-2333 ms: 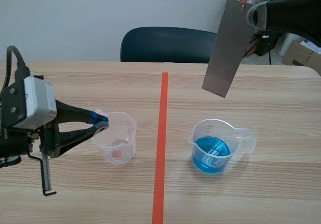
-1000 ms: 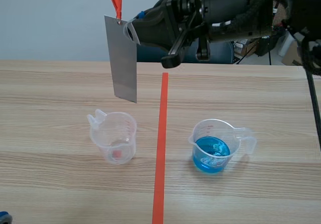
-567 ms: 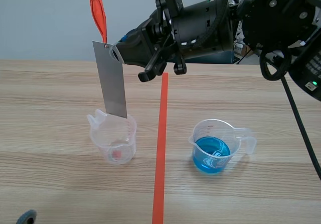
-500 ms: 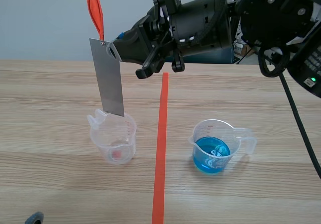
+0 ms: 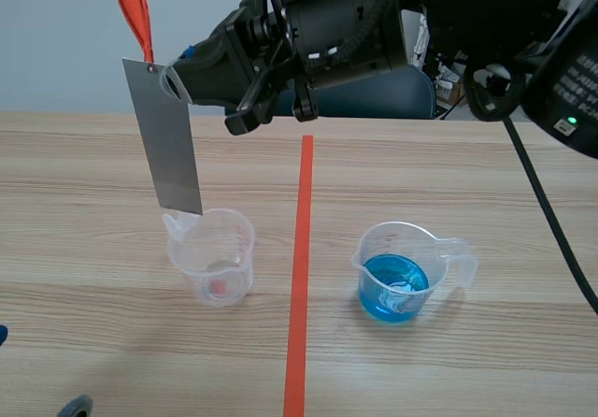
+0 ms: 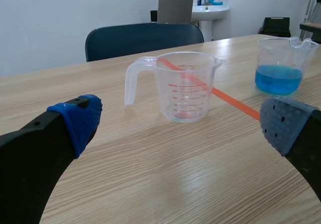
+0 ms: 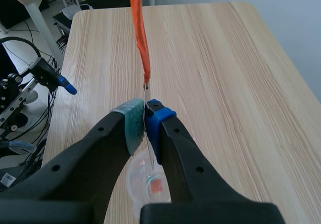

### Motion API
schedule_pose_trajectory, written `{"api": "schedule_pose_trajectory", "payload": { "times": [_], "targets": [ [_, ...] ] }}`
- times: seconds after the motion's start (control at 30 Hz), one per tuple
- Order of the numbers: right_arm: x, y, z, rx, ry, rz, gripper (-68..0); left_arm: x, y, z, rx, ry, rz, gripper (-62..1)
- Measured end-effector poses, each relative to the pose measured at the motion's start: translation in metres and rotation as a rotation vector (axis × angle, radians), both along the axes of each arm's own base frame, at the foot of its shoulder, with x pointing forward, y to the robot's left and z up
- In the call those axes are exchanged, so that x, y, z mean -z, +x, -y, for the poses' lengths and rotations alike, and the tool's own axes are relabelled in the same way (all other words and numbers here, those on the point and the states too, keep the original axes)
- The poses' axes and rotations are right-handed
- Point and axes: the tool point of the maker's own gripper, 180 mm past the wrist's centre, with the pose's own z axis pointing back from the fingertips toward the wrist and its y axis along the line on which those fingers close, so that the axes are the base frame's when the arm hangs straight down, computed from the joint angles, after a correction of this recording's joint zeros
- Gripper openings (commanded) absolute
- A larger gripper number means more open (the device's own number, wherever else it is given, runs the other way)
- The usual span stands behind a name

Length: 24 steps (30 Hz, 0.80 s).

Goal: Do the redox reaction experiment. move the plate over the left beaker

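Above left beaker [image 5: 217, 253]: plate [image 5: 164, 136] hangs near-vertical, its lower edge just over the handle-side rim.
Right gripper [image 5: 177, 80]: clamped on the plate's top edge, reaching across from the side.
Left gripper [image 6: 183, 126]: fingers spread, holding nothing, low beside the beaker.

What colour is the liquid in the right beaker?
Bright blue; the liquid shows best in the scene view.

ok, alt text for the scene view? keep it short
The right pincer, raised over the table's left half, is shut on a grey plate hanging nearly upright over the left clear beaker. A beaker of blue liquid stands across the orange tape line.
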Motion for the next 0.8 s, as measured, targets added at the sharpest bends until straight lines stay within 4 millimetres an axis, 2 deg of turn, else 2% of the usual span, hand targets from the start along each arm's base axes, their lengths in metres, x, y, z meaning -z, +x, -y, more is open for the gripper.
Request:
{"api": "schedule_pose_trajectory", "payload": {
  "times": [0.8],
  "targets": [
    [0.0045, -0.0041, -0.0024, -0.013, -0.012, -0.005, -66.9, -0.0001, 0.0002, 0.001, -0.01, -0.009, 0.002, 1.4]
  ]
}}
